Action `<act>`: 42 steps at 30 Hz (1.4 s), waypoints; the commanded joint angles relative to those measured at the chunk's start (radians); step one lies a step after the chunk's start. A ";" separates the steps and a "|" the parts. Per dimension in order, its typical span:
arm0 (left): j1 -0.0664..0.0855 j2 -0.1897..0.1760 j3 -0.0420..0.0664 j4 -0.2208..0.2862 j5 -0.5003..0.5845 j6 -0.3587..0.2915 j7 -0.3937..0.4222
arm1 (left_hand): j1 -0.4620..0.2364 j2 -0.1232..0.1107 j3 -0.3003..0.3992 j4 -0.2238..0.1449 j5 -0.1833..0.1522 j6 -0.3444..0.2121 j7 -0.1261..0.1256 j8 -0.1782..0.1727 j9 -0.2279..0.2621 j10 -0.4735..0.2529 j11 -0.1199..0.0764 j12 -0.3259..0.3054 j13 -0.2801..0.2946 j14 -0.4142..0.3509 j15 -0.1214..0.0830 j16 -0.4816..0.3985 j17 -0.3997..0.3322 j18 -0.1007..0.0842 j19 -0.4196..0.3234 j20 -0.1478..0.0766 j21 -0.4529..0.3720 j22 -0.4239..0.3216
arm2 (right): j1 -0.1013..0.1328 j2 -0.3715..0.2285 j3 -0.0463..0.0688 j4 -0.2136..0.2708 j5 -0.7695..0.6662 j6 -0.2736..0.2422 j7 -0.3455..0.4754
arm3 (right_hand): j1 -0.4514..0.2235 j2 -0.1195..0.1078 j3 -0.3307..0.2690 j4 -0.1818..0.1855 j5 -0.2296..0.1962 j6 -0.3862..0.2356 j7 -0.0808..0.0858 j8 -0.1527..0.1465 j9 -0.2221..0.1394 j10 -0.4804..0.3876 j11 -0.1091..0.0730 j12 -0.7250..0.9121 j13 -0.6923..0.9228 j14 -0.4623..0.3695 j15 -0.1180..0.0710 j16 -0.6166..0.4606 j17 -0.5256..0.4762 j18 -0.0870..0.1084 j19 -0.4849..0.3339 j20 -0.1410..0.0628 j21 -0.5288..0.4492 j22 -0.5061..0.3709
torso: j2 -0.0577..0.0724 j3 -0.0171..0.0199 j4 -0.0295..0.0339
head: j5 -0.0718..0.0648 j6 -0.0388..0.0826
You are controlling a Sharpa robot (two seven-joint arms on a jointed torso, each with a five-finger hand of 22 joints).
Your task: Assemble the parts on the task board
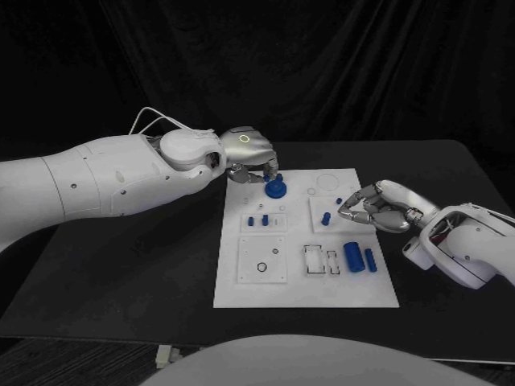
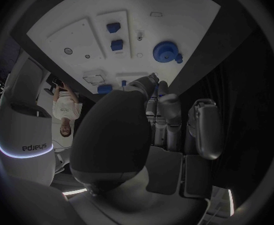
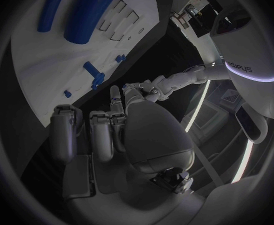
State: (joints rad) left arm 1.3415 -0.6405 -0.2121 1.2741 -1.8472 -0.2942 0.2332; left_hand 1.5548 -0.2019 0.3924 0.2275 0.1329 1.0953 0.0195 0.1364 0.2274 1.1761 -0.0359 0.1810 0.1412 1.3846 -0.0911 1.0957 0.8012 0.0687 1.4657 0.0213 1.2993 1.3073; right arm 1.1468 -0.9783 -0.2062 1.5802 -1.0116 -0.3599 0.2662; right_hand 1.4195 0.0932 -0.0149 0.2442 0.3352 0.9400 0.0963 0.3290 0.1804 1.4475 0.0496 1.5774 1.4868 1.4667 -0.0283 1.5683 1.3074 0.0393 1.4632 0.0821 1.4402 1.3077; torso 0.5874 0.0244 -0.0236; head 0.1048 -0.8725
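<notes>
The task board (image 1: 306, 273) lay flat in the middle of the black table (image 1: 118, 273), its long side running away from me. Near its far end sat a blue gear (image 1: 276, 189), toothed and round. My left hand (image 1: 249, 157) hung at that gear's far left edge with my fingertips (image 1: 269, 176) beside it; I could not tell whether they touched it. In my left wrist view the gear (image 2: 165, 51) lay on the white plate beyond my fingers, which were loosely curled with a small blue part at their tips.

Closer in on the board stood two small blue pegs (image 1: 257, 219) on a raised square, and below them a square plate with a dark ring (image 1: 260, 266). Along the near right part lay a thick blue cylinder (image 1: 352, 254) and just beside it a thin blue pin (image 1: 372, 259), next to some rectangular slots (image 1: 313, 259).

My right hand (image 1: 368, 205) hovered at the board's right edge, fingers bent inward toward the thumb, a small blue part (image 1: 340, 199) near their tips. Whether I pinched that part I could not tell. My right wrist view showed the cylinder (image 3: 87, 16) and the pin (image 3: 51, 7) side by side.
</notes>
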 commanded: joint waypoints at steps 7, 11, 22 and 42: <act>-0.027 0.003 0.000 -0.014 0.000 0.039 -0.013 | -0.014 -0.002 0.009 -0.001 -0.007 0.007 -0.003 0.000 0.001 0.009 0.006 -0.006 -0.001 0.002 0.002 -0.004 -0.001 -0.014 0.027 0.004 -0.004 0.190 | -0.008 0.000 0.000 -0.001 0.000 0.006 -0.017 | 0.006 -0.006 0.001 0.004 0.000 0.001 0.003 -0.002 0.001 0.123 -0.024 -0.007 0.084 0.104 -0.007 0.003 0.263 -0.003 0.027 -0.007 -0.003 0.215 | 0.005 -0.0014 0.0007 | 0.003 0.000; -0.039 0.002 0.000 -0.020 0.000 0.042 -0.020 | -0.017 -0.004 0.009 -0.001 -0.004 0.010 -0.001 0.001 0.001 0.008 0.007 -0.008 -0.002 0.002 0.003 -0.003 -0.001 -0.014 0.027 0.004 -0.003 0.191 | -0.009 -0.001 0.000 0.001 0.000 0.004 -0.017 | 0.007 -0.006 0.001 0.003 0.001 0.001 0.002 -0.002 0.001 0.123 -0.024 -0.007 0.084 0.104 -0.007 0.003 0.263 -0.002 0.026 -0.007 -0.004 0.214 | 0.004 -0.0012 0.0004 | 0.003 0.000; -0.069 0.009 0.000 -0.045 0.000 0.043 -0.031 | -0.019 -0.005 0.012 0.000 -0.004 0.009 -0.001 -0.001 0.001 0.005 0.008 -0.013 -0.003 0.000 0.003 -0.006 -0.007 -0.013 0.026 0.004 -0.006 0.190 | -0.011 0.000 0.000 0.002 0.000 0.002 -0.017 | 0.007 -0.006 0.001 0.003 0.001 0.001 0.002 -0.002 0.001 0.123 -0.024 -0.007 0.084 0.104 -0.007 0.003 0.263 -0.002 0.026 -0.007 -0.004 0.214 | 0.001 -0.0013 0.0002 | 0.005 0.000; -0.097 0.036 0.000 -0.077 0.000 0.047 -0.035 | -0.023 -0.008 0.013 0.000 -0.005 0.005 -0.002 -0.005 0.000 0.009 0.008 -0.015 -0.004 -0.004 0.004 -0.011 -0.017 -0.012 0.024 0.005 -0.012 0.189 | -0.013 0.004 0.000 0.001 0.000 0.006 -0.018 | 0.009 -0.007 0.002 0.002 0.002 0.003 0.002 -0.001 0.001 0.123 -0.025 -0.007 0.084 0.104 -0.007 0.003 0.263 -0.002 0.026 -0.007 -0.004 0.214 | 0.001 -0.0010 0.0001 | 0.004 0.000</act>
State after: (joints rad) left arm 1.2469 -0.6072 -0.2126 1.1974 -1.8475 -0.2524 0.1955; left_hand 1.5390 -0.2098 0.3977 0.2276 0.1326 1.0987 0.0160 0.1363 0.2275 1.1826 -0.0320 0.1729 0.1385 1.3846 -0.0910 1.0875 0.7849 0.0688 1.4657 0.0213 1.2910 1.3079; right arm 1.1367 -0.9744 -0.2065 1.5802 -1.0115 -0.3579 0.2624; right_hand 1.4235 0.0893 -0.0149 0.2442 0.3353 0.9401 0.0963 0.3290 0.1804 1.4475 0.0496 1.5774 1.4743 1.4667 -0.0283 1.5682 1.3074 0.0393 1.4631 0.0821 1.4402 1.3073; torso 0.5894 0.0228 -0.0228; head 0.1070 -0.8725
